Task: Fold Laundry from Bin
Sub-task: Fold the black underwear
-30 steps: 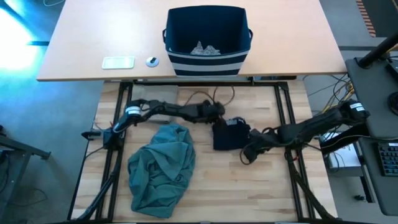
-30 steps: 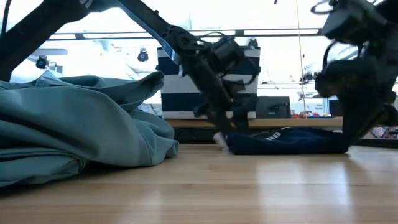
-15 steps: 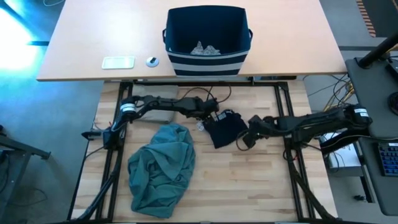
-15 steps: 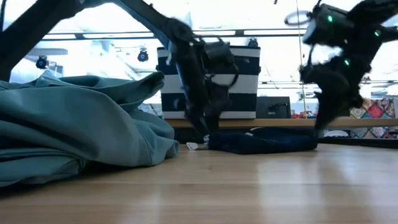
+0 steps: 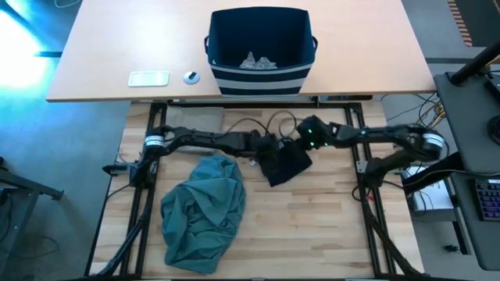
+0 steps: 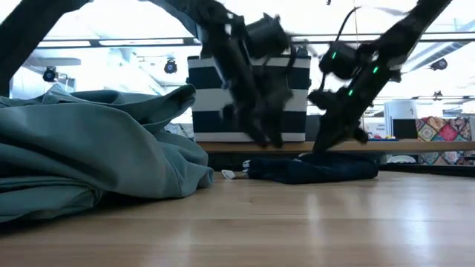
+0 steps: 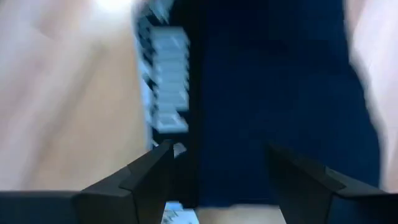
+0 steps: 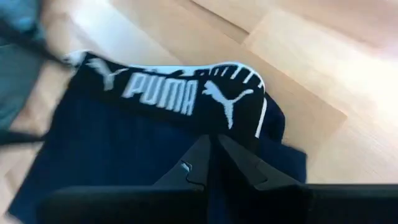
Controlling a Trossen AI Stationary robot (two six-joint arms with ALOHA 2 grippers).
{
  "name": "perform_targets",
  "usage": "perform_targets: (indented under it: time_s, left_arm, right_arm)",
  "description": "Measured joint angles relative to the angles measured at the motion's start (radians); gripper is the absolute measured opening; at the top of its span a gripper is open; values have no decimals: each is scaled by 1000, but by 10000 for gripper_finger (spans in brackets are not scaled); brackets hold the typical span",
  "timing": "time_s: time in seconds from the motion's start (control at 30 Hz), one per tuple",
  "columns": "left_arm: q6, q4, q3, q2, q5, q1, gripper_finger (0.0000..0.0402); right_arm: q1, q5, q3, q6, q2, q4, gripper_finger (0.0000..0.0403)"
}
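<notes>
The navy garment [image 5: 285, 164] lies flat on the wooden table; its white-lettered waistband [image 8: 186, 93] is along its far edge. My left gripper [image 7: 214, 162] hangs open just above the garment's left end, touching nothing. My right gripper [image 8: 211, 142] is shut at the garment's far right corner [image 5: 301, 144]. The large teal-green garment [image 5: 203, 211] lies crumpled at the near left. The bin [image 5: 258, 78] stands on the far desk with small grey pieces [image 5: 258, 60] inside. My right gripper's shut fingers [image 8: 200, 163] stand slanting down over the navy cloth [image 8: 155, 149], just on the near side of the lettered waistband. Whether they touch the cloth I cannot tell.
A small white flat device [image 5: 148, 78] and a small round object [image 5: 191, 76] lie on the far desk, left of the bin. In the low view the teal heap [image 6: 96, 148] fills the left. Bare wood [image 5: 312, 226] lies toward the near right.
My right gripper, still shut, has swung from the navy garment's near right side toward the far edge, to its far right corner. My left gripper has risen off the garment's left end, staying open. The navy garment has slid a little toward the left and turned.
</notes>
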Motion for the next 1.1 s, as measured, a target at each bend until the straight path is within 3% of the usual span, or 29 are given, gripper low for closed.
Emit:
perform_targets:
  time_s: [0.2, 0.37, 0.57, 0.7, 0.8, 1.03, 1.1]
  left_arm:
    - [-2, -3, -4, 91, 0, 5, 231]
    - [-52, -73, -3, 63, 2, 7, 231]
    - [-67, -108, 10, -81, 86, 71, 231]
    - [-138, -74, 6, -79, 279, 196, 241]
    - [-166, -45, 7, -50, 325, 272, 261]
    - [-78, -30, 10, 42, 430, 330, 305]
    - [-52, -33, 8, 49, 355, 310, 308]
  right_arm:
    - [-95, -41, 65, -106, 209, 56, 22]
    - [-102, -52, 148, -210, 250, 43, 22]
    - [-72, -55, 182, -244, 44, 31, 22]
    - [-28, -51, 177, -199, -114, -19, 31]
    - [10, -34, 177, -158, -206, -53, 49]
    - [112, 166, 176, -54, -298, -164, 96]
    - [127, 205, 176, -25, -294, -173, 106]
